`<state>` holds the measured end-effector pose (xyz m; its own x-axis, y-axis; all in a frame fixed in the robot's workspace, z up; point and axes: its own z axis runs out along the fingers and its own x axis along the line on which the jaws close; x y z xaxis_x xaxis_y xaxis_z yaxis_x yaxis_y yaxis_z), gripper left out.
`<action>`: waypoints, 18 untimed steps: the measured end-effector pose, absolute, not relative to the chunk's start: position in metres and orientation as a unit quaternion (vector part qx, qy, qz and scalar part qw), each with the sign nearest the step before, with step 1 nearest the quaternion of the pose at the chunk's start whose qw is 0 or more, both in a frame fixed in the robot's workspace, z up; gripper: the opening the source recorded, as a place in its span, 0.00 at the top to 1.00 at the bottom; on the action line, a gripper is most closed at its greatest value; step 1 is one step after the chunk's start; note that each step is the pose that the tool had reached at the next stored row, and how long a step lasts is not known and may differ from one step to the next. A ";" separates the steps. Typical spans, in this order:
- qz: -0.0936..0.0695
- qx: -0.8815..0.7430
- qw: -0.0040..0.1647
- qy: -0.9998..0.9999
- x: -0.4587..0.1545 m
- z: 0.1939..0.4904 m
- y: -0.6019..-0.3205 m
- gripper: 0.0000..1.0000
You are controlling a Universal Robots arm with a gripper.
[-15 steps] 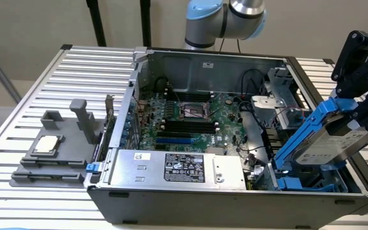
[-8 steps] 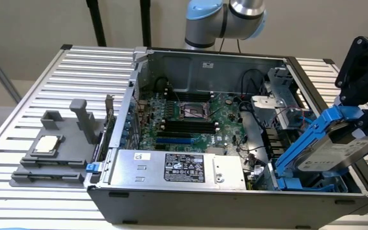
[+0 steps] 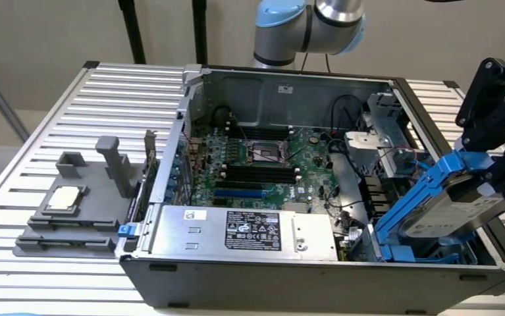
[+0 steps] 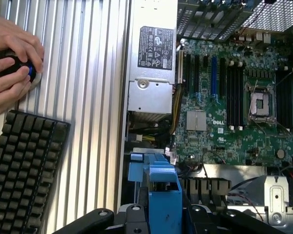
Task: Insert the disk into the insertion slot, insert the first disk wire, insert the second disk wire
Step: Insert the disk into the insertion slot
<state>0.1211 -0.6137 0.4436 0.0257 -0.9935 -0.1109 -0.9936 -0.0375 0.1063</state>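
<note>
The disk (image 3: 450, 212), silver-grey with a white label in a bright blue carrier, hangs tilted over the open computer case at the exterior view's right. My black gripper (image 3: 496, 179) is shut on its upper end. The disk's lower end points down into the insertion slot (image 3: 403, 253), a dark bay with blue rails in the case's near right corner. Whether the disk touches the rails I cannot tell. In the wrist view the blue carrier (image 4: 160, 187) sticks out between my gripper (image 4: 161, 220), with black fingers (image 4: 100, 217) on either side. No disk wires can be made out.
The silver power-supply box (image 3: 234, 230) (image 4: 154, 48) lies beside the slot, with the green motherboard (image 3: 261, 164) (image 4: 234, 97) behind it. A grey fixture (image 3: 68, 210) holding a small chip stands on the ribbed table. A person's hands (image 4: 10, 63) and a black keyboard (image 4: 24, 170) are nearby.
</note>
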 end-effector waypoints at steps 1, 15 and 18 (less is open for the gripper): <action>0.077 -0.716 0.000 0.694 0.121 0.443 -0.614 0.68; 0.080 -0.716 0.000 0.693 0.121 0.450 -0.611 0.68; 0.080 -0.717 0.000 0.693 0.121 0.452 -0.603 0.68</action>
